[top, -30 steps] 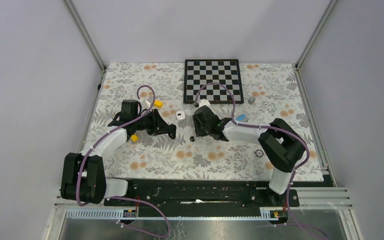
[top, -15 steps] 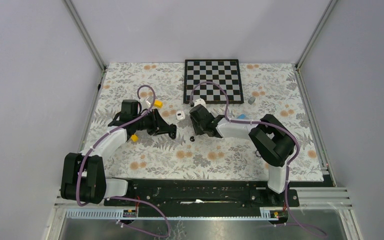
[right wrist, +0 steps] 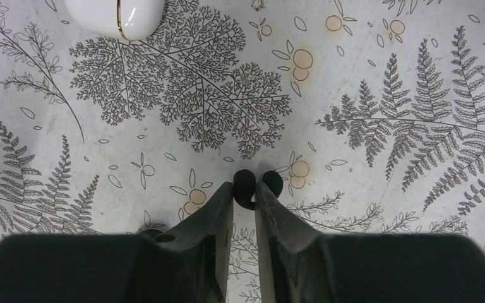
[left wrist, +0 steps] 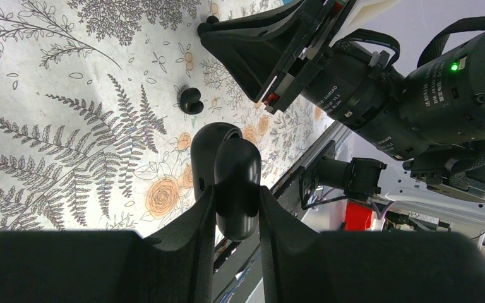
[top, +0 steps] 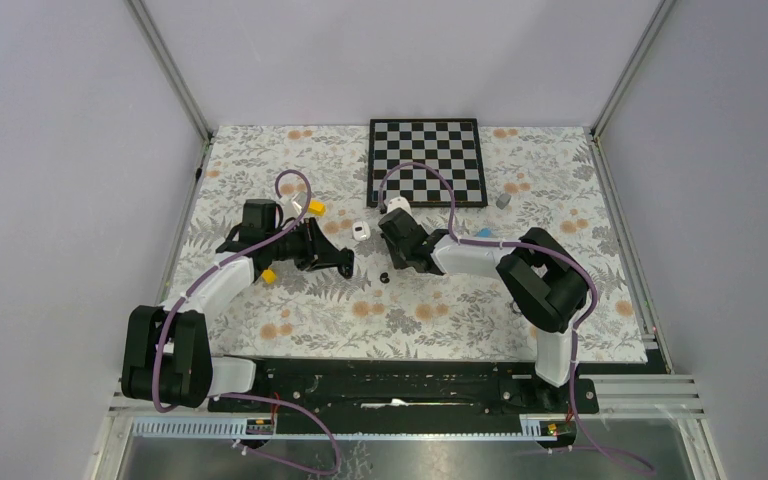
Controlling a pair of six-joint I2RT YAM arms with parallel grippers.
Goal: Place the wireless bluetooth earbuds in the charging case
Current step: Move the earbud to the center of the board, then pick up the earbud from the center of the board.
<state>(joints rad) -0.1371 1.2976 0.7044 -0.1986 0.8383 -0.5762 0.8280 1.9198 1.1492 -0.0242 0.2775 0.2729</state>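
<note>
My left gripper (top: 343, 267) is shut on the black charging case (left wrist: 235, 170), held just above the floral mat in the left wrist view, jaws closed on both its sides. My right gripper (top: 388, 257) is shut on a black earbud (right wrist: 245, 179) at its fingertips, close over the mat. A second black earbud (top: 384, 277) lies loose on the mat between the two grippers; it also shows in the left wrist view (left wrist: 191, 101), below the right gripper's fingers (left wrist: 240, 44). No white earbuds show.
A white case (top: 361, 231) lies on the mat just beyond the right gripper, at the top of the right wrist view (right wrist: 115, 14). A chessboard (top: 425, 160) lies at the back. Yellow blocks (top: 315, 207), a grey piece (top: 503, 200) and a blue piece (top: 483, 235) lie around.
The right arm's elbow swung in to the left and its gripper shifted slightly up-left, then slowed as its jaws closed in. The left arm has not moved.
</note>
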